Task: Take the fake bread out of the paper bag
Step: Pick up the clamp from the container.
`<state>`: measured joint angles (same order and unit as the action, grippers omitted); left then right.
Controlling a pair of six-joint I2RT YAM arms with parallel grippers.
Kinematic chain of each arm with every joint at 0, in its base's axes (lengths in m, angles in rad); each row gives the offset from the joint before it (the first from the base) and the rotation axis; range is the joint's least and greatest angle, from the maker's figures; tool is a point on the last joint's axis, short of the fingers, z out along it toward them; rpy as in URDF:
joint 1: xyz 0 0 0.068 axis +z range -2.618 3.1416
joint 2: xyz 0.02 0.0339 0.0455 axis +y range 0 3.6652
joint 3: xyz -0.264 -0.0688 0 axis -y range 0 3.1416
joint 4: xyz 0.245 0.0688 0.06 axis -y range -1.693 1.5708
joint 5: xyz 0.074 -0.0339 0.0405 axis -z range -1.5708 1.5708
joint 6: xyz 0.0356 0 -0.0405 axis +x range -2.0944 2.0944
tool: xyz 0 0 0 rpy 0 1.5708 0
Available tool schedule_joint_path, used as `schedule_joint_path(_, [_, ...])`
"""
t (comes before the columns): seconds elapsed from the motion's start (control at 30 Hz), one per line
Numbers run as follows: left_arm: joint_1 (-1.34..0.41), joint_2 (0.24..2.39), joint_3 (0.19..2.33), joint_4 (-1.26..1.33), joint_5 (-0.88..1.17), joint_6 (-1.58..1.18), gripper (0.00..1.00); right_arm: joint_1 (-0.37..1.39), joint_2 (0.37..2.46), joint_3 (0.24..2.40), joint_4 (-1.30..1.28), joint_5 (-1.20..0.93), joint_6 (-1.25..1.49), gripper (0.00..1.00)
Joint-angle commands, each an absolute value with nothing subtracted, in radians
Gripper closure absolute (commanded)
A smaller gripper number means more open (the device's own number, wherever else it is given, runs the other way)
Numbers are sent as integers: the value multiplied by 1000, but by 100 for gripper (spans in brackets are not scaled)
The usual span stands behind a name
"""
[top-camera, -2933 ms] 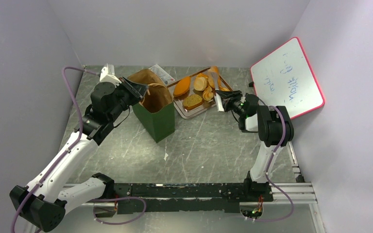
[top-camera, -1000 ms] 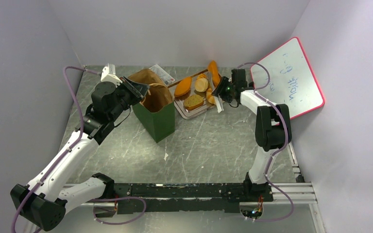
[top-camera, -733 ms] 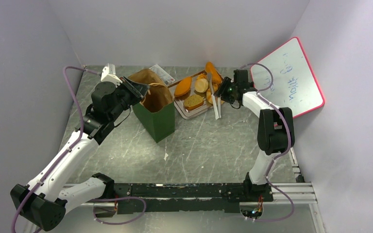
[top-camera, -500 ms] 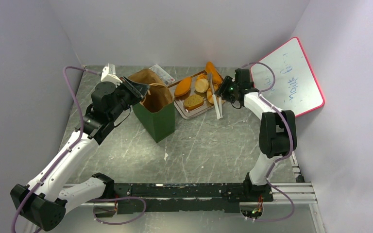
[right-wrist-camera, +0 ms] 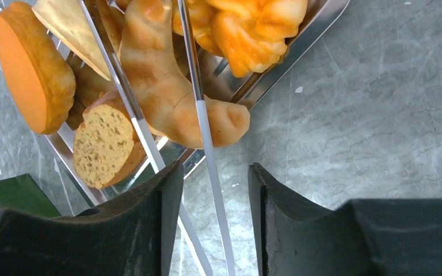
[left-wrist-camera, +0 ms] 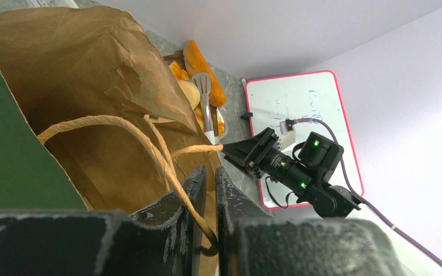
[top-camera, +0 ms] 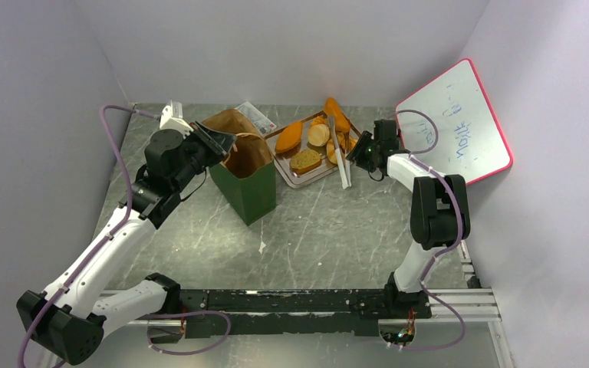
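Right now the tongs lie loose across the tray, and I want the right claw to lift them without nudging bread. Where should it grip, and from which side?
I'd grip the tongs at the white handle end overhanging the tray's near rim, where both arms run close together and only table lies beneath. Bring the open right claw down from above, closing across both arms.

Only faint blue handwriting on the pink-framed whiteboard (top-camera: 454,123), too blurred for any legible word.
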<state>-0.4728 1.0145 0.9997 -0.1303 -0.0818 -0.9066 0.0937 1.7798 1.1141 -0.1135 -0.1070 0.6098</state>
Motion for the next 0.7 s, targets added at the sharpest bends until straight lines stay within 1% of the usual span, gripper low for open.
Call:
schedule_joint_path(0.0, [-468,1018,993,-100,-69,-908,93,88,1807,1112,-61,-127,608,57])
schedule_joint_path(0.17, [-468,1026,991,-97,-67,-911,93,87,1848,1117,-39,-171,612,68])
schedule_joint_path(0.33, [-468,1031,986,-91,-63,-913,93,88,1876,1108,-26,-185,615,72])
schedule_joint_path(0.43, [-468,1035,985,-89,-62,-914,93,88,1872,1096,-17,-185,615,80])
schedule_joint_path(0.57, [-468,1037,991,-92,-64,-913,93,86,1850,1092,-25,-187,614,95])
schedule_joint_path(0.63, [-468,1035,991,-93,-67,-913,93,87,1835,1096,-36,-187,614,100])
schedule_joint_path(0.67, [-468,1034,991,-94,-67,-913,93,86,1828,1099,-43,-184,614,100])
